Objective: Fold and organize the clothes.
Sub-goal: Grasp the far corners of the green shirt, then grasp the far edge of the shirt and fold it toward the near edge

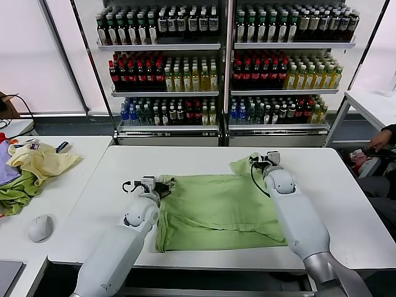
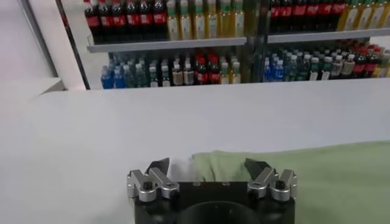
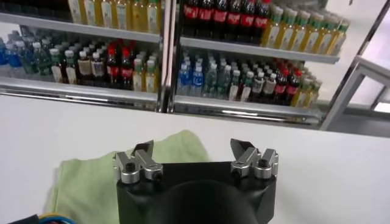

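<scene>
Light green soft cotton short-sleeved shirt (image 1: 216, 209) lies spread flat on the white rectangular table (image 1: 334, 185), mid-table, toward the robot's edge.

Left end effector (image 1: 162, 182) sits at the shirt's far left hem corner, low over the cloth, fingers (image 2: 156, 168) spread wide, nothing between them. The wrist view shows the hem corner (image 2: 216, 164) just ahead of the gap.

Right end effector (image 1: 262, 159) is at the shirt's far right sleeve, fingers (image 3: 142, 150) also spread wide, empty, green cloth (image 3: 91, 179) under and beside it.

Left of the shirt, on a separate white side table (image 1: 68, 192): a crumpled pale yellow garment (image 1: 42, 159) on a rumpled green one (image 1: 17, 190), and a grey rounded mouse-like object (image 1: 40, 228). Behind the shirt's table, metal shelves of bottled drinks (image 1: 226, 62).
</scene>
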You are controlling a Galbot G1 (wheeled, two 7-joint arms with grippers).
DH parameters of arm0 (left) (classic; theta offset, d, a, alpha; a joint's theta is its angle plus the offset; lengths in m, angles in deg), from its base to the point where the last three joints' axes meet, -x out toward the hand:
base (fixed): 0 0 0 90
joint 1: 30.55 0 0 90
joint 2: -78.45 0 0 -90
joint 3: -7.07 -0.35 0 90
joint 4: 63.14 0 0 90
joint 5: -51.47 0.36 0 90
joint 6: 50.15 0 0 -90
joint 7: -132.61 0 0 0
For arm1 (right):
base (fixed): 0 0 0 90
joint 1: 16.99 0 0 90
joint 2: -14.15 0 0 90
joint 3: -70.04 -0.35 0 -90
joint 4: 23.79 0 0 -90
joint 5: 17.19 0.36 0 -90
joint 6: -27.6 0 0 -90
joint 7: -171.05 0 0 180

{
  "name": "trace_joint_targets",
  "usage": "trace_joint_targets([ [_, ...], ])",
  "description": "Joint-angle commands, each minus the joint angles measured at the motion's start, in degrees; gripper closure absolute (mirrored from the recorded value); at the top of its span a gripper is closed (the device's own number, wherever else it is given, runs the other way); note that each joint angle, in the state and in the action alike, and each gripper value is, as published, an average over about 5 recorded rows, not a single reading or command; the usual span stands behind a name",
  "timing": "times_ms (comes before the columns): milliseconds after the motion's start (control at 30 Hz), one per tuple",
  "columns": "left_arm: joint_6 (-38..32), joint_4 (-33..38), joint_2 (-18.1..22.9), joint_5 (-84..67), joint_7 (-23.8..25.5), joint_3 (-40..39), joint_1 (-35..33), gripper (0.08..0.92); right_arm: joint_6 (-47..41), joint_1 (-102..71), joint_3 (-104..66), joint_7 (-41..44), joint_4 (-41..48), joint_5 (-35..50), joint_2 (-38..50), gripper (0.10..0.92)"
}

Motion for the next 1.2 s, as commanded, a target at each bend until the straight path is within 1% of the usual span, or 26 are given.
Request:
trace_joint_targets([
  [33,0.49,-1.7,0.19,-1.25,0.17,-0.26,0.58,0.216,-0.91,1.88,-0.54,0.4,5.88,-0.34,-1.7,0.213],
  [133,0.44,-0.95,0.03,-1.51,0.29,-0.37,0.16,0.294,-1.42,1.26,-0.47,0.39,5.65,-0.19,-1.52,0.273],
  [600,0.34,0.35,-0.19,-2.4,1.18,-0.73,-0.78,0.701,-2.81,-0.78,-0.12,1.27,1.83,2.13,-0.53,0.677],
  [800,-1.21,2.17,-0.49,-3.17,1.09,-0.31,-1.53,0.866,-2.19,-3.14,0.16,2.61,-2.76,4.33,0.76,0.85],
  [900,-2.86,4.07,-0.94,-3.83,1.13,0.03,-2.43,0.901,-1.55,-4.93,0.25,2.74,-6.62,5.6,1.77,0.903],
  [1033,-5.16,7.45,-2.25,-4.7,1.06,0.72,-4.3,0.903,-0.86,-8.05,-0.08,2.45,-14.69,7.78,3.64,0.909],
  [1200,-6.78,13.64,-4.63,-6.49,0.89,1.93,-6.94,0.903,-0.72,-13.03,-1.56,2.22,-24.68,10.18,6.62,0.909],
])
